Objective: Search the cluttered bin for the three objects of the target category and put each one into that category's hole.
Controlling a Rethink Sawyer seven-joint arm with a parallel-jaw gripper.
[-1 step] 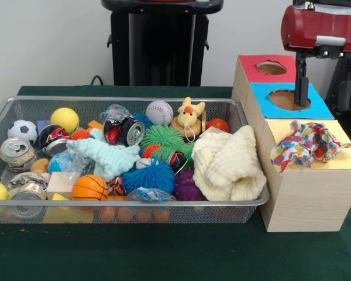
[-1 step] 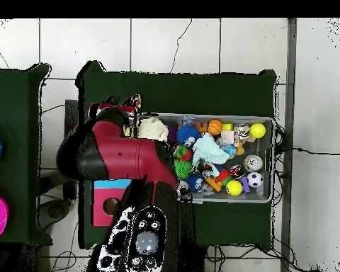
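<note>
Farthest to the left of the wooden box (image 1: 307,199), the wire bin (image 1: 134,100) held the clutter: cans, balls and spiky toys heaped together, which was why the search had to go through it. Among them, well left of the box, a pale aqua cloth (image 1: 108,157) lay draped over other things, partly tangled with them. Closer, just beside the box's left wall, a cream knitted cloth (image 1: 228,164) sat bunched at the bin's end, spilling onto the rim, probably the easiest piece to reach next.

On the box itself, a patterned cloth (image 1: 307,143) lay crumpled over the yellow panel (image 1: 345,158) at the box's near end and hung over its front edge. It hid any opening there, so it seemed to have been set down on its category's hole without dropping through. Cloths therefore looked like the target category, with one delivered but not yet in and two left in the bin.

Behind that cloth, the gripper (image 1: 302,82) hung over the round hole (image 1: 286,99) in the box's blue panel, carrying nothing visible; it was open
</note>
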